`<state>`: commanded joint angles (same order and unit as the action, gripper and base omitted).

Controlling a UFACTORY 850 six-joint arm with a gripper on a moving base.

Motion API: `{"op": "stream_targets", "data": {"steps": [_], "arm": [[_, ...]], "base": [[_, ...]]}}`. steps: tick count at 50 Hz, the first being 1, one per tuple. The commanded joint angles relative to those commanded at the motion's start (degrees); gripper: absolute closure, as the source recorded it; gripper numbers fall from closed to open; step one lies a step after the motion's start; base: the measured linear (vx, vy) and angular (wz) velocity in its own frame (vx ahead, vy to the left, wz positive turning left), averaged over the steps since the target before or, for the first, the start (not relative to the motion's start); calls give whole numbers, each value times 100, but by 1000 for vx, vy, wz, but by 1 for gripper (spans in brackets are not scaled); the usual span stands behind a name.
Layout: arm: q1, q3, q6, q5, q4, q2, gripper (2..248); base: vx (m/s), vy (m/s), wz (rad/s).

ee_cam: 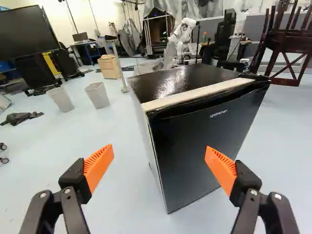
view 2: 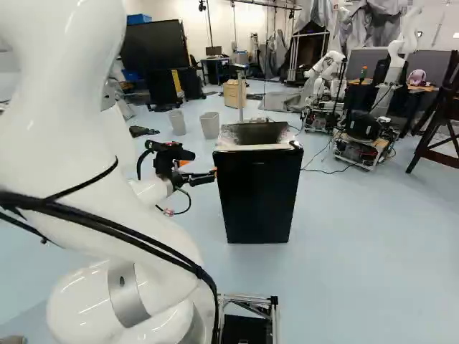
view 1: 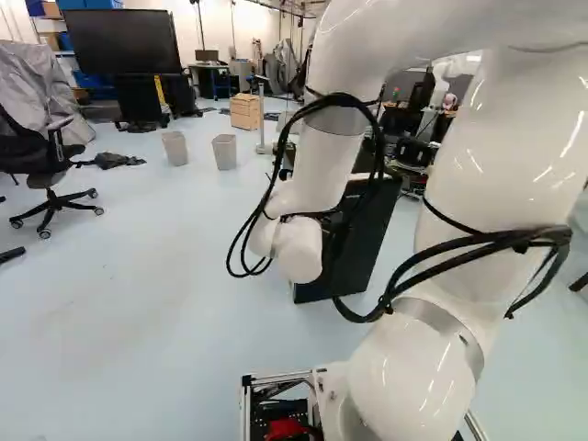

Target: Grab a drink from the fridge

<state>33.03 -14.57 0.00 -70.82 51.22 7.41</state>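
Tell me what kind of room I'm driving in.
Probably a robotics lab or workshop: another robot arm on a wheeled base, a large dark screen and cables hanging from an overhead rail all show.

A black, wheeled office chair stands at the left of the left base view. Between it and two tapered, pale grey bins lies a crumpled dark cloth. Beyond the bins stand a wide, flat black screen and a boxy, light-wood drawer cabinet
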Motion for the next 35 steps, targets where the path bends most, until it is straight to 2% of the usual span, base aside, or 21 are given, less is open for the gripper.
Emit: {"op": "stream_targets", "data": {"steps": [35], "arm": [[516,-861,0,-735,1132,1312,3]], "base": [[0,0,0]]}}
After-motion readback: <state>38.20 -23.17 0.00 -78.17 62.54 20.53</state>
